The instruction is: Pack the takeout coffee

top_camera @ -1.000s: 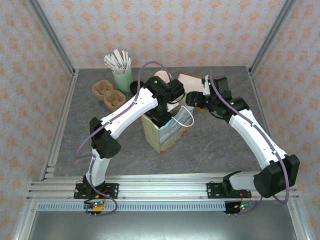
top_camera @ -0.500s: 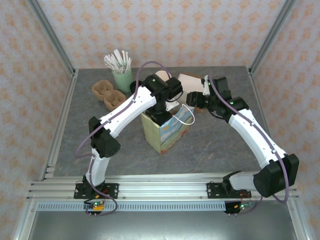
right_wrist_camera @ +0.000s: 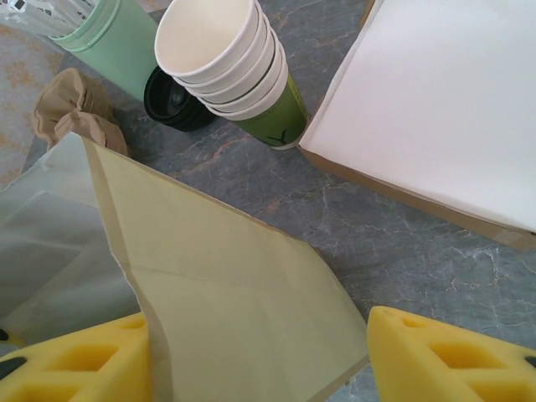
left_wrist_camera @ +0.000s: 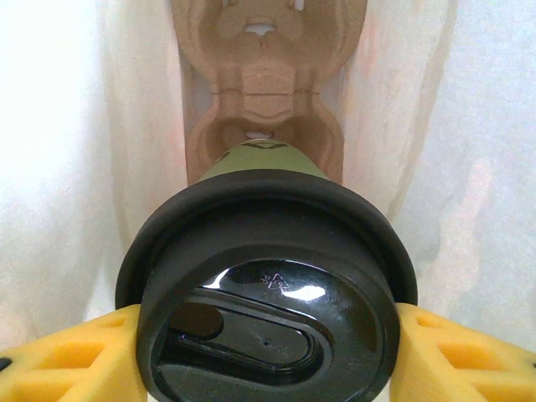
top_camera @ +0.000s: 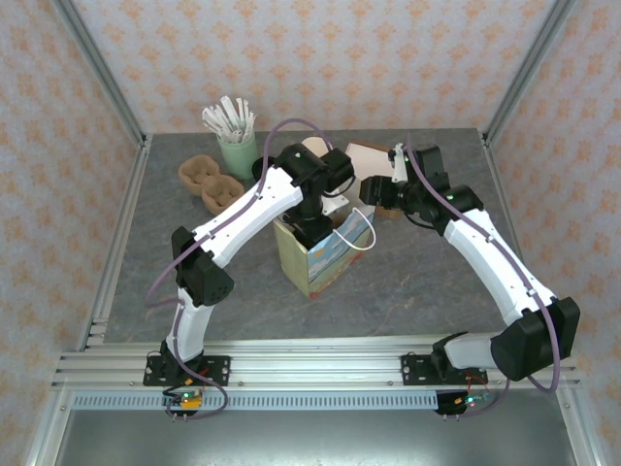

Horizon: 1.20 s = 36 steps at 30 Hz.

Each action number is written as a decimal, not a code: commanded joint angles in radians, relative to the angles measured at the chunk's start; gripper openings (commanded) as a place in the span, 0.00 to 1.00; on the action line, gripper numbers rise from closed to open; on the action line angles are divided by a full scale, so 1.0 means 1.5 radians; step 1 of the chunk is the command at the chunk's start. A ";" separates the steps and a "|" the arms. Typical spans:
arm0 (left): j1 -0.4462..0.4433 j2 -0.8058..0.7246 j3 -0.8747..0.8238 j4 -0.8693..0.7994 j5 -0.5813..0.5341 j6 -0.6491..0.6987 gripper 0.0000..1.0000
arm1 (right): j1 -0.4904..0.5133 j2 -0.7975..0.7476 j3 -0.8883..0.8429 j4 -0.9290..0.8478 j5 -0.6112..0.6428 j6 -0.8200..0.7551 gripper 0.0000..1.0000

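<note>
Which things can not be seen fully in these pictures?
1. Left wrist: takeout coffee base, hidden by its own lid; seated in the pulp carrier or not, unclear.
2. Right wrist: right end effector's open fingers around the paper bag, cut by the bottom edge.
3. Top external: bag interior, behind left arm.

Glossy black plastic caps the takeout coffee [left_wrist_camera: 266, 310], its paper wall matt green, above a rough brown moulded-pulp carrier [left_wrist_camera: 264, 84]. Upper centre, smooth cream paper cups [right_wrist_camera: 219, 52] on a veined, stone-look table [right_wrist_camera: 368, 226].
</note>
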State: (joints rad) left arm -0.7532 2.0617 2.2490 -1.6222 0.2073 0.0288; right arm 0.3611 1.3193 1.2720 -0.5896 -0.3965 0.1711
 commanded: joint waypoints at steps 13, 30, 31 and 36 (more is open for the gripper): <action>0.008 -0.015 -0.007 -0.031 0.032 0.032 0.23 | -0.004 0.008 0.039 -0.011 -0.025 0.002 0.59; 0.008 -0.020 -0.002 -0.029 0.031 0.028 0.22 | -0.002 0.009 0.055 -0.021 -0.054 0.001 0.33; 0.008 -0.020 -0.002 -0.029 0.030 0.028 0.22 | -0.002 0.009 0.054 -0.021 -0.056 0.000 0.31; 0.008 -0.019 -0.002 -0.029 0.029 0.028 0.22 | -0.002 0.011 0.052 -0.021 -0.060 -0.004 0.21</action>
State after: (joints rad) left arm -0.7460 2.0617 2.2475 -1.6222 0.2546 0.0544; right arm 0.3592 1.3289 1.3266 -0.6098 -0.4732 0.1783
